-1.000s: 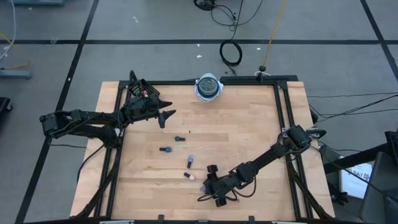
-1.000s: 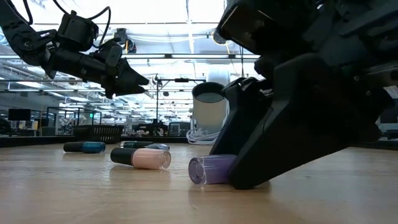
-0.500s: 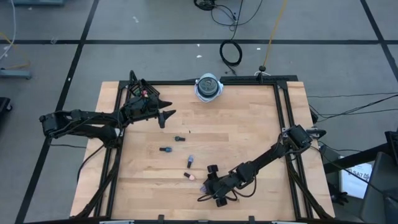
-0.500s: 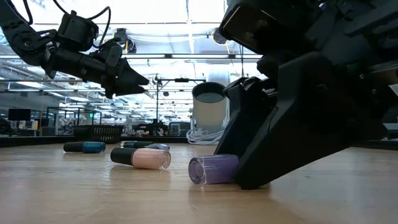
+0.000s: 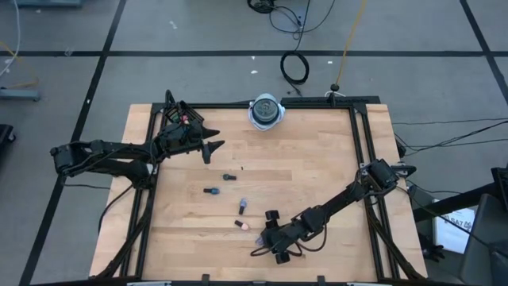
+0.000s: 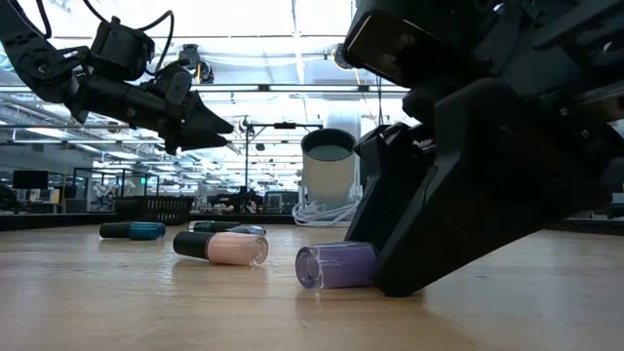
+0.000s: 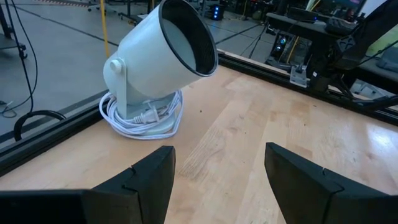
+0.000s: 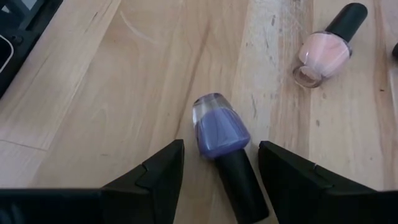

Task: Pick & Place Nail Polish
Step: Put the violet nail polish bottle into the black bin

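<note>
I had my right tool (image 8: 214,171) low on the worktop (image 8: 93,93), fingers wide and straddling the black cap of the lying purple nail polish bottle (image 8: 219,129), so that closing would catch it.

White lamp (image 7: 163,59) on coiled cord (image 7: 142,119)

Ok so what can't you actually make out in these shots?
- Purple bottle's cap end: right wrist view, cut off between the right pincer's fingers.
- Same bottle, low view: cap hidden behind the pincer.
- Two farther bottles, high view: too small to tell colours.
- White lamp's inside: left wrist view, interior shadowed.
</note>
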